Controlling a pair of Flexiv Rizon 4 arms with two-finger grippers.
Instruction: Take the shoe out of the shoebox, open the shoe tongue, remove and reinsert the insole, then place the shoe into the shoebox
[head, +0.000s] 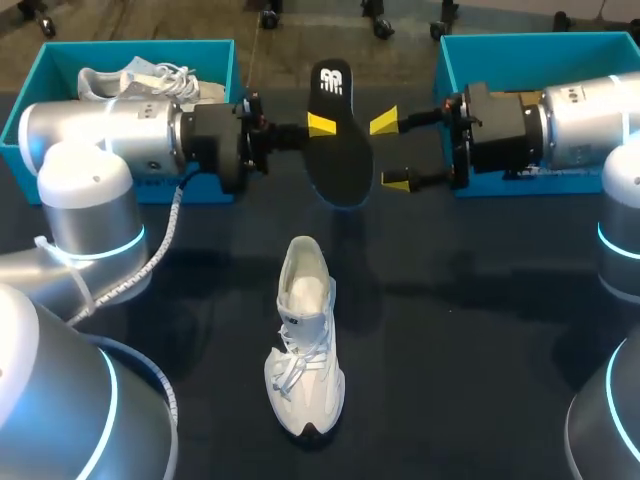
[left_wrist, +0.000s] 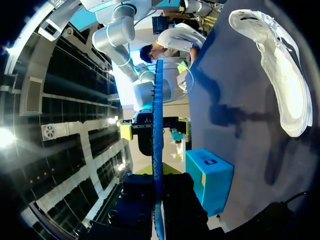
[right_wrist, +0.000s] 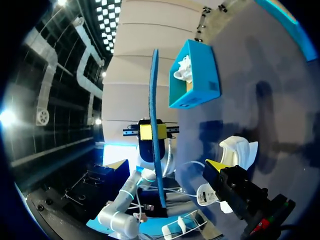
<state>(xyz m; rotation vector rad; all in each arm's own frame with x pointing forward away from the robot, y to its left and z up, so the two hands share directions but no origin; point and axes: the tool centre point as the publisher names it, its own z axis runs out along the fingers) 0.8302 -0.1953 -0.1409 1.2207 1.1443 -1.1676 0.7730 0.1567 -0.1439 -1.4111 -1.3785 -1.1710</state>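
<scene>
Clamped by one long edge in the closed fingers of the left gripper (head: 322, 126), the black insole (head: 337, 150) aloft over the dark table (head: 480, 340), logo end toward the far side. Just beside the opposite edge, the right gripper (head: 389, 153), yellow tips spread wide, gripping nothing. Nearer the robot and well apart from both, the white shoe (head: 303, 345) upright on its sole, collar gaping. At the far side, partly hidden by the arms, the left shoebox (head: 215, 58) with a second shoe (head: 130, 79) inside, and the right shoebox (head: 500, 55). Looks thin, light and flexible, a mere sliver edge-on in both wrist views; probably droops if pinched at one tip only, so better taken mid-length or with a second hold near the heel end before feeding toe-first into the shoe. Fabric face likely grippy, foam unlikely to break, though apt to buckle against the soft collar
</scene>
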